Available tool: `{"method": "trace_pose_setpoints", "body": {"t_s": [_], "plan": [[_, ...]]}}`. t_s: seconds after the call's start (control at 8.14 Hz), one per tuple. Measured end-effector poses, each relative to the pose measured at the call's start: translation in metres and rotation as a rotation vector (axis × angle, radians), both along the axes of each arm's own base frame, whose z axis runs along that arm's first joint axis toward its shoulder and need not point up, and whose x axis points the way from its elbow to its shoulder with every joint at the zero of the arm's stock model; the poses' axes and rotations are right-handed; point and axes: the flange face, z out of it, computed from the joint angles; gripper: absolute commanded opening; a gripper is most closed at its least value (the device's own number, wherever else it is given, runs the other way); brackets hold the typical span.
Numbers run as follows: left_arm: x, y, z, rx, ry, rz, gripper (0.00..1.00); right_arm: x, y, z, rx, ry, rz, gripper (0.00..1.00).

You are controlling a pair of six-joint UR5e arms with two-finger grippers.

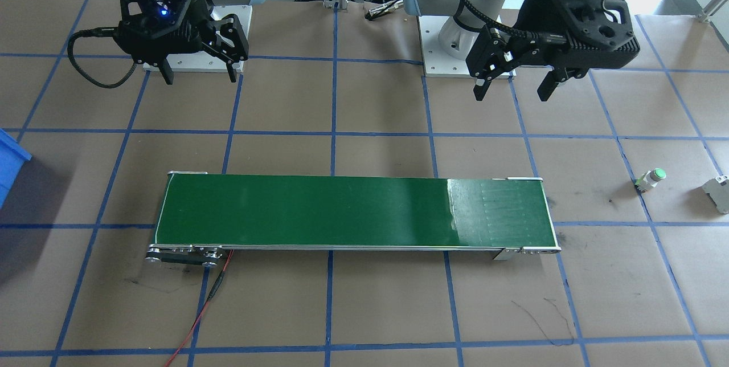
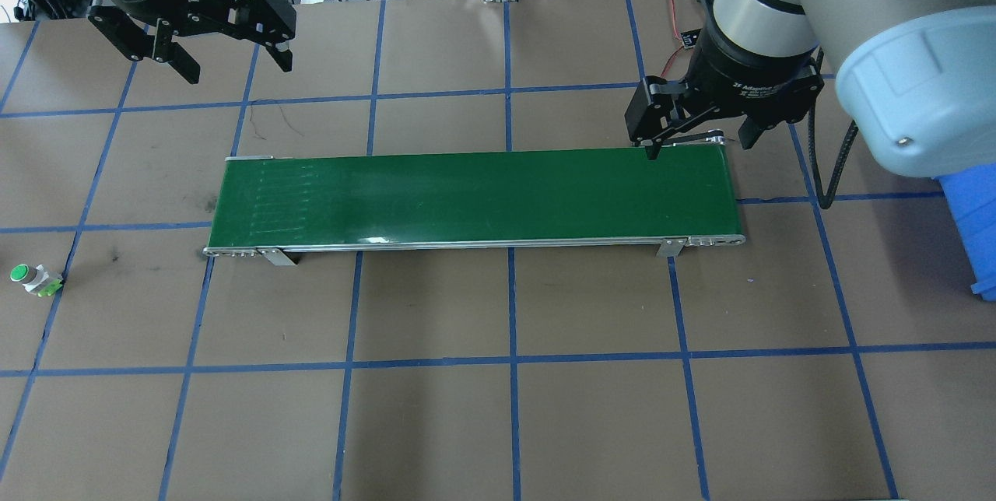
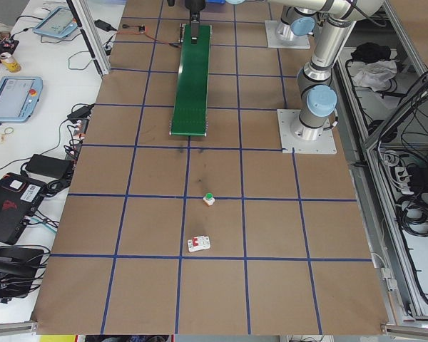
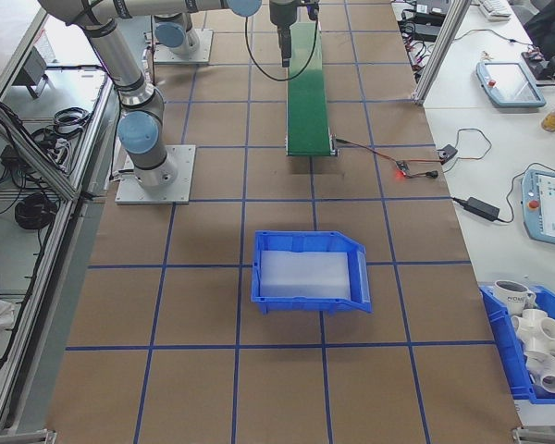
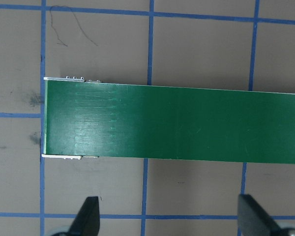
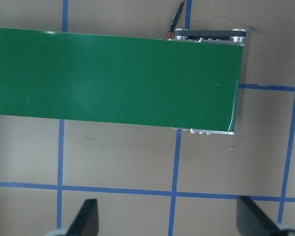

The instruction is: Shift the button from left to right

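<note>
The button (image 1: 651,179), green-capped on a pale body, stands upright on the brown table at the robot's far left, also seen as the button (image 2: 31,278) and the button (image 3: 209,199). My left gripper (image 1: 511,90) hangs open and empty well above the table near the left arm's base, far from the button; the wrist view shows the left gripper (image 5: 169,216) over the conveyor's left end. My right gripper (image 2: 700,145) is open and empty above the conveyor's right end, with nothing between its fingers (image 6: 86,219).
A long green conveyor belt (image 2: 475,197) lies across the table's middle, with a red wire (image 1: 199,315) trailing from its right end. A grey blocky component (image 1: 719,193) sits just beyond the button. A blue bin (image 4: 310,268) stands at the robot's far right.
</note>
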Motion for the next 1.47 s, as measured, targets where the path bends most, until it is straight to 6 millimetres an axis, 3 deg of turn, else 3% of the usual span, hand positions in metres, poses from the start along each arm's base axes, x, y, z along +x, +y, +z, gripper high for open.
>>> {"method": "trace_pose_setpoints", "body": {"t_s": [0.49,0.61,0.74,0.86,0.98,1.23,1.47], "plan": [[0.005,0.009,-0.015,0.027,-0.007,-0.01,1.0,0.0,0.0,0.0,0.001,-0.001,0.0,1.0],[0.013,0.008,-0.022,0.034,-0.01,-0.03,1.0,0.0,0.0,0.0,0.001,-0.001,0.0,1.0],[0.033,0.004,-0.026,0.027,-0.017,-0.032,1.0,0.0,0.0,-0.001,0.001,-0.001,-0.001,1.0],[0.068,0.001,-0.027,0.026,-0.038,-0.015,1.0,0.0,0.0,0.0,0.001,-0.001,-0.001,1.0],[0.116,-0.001,-0.027,0.031,-0.066,-0.018,1.0,0.001,0.0,0.0,0.001,-0.001,-0.001,1.0],[0.237,0.011,-0.03,0.051,-0.094,-0.07,1.0,0.001,0.0,0.0,0.0,-0.001,-0.001,1.0],[0.35,0.04,-0.054,0.101,-0.072,-0.119,1.0,0.001,0.0,0.0,0.0,-0.001,-0.001,1.0]]}}
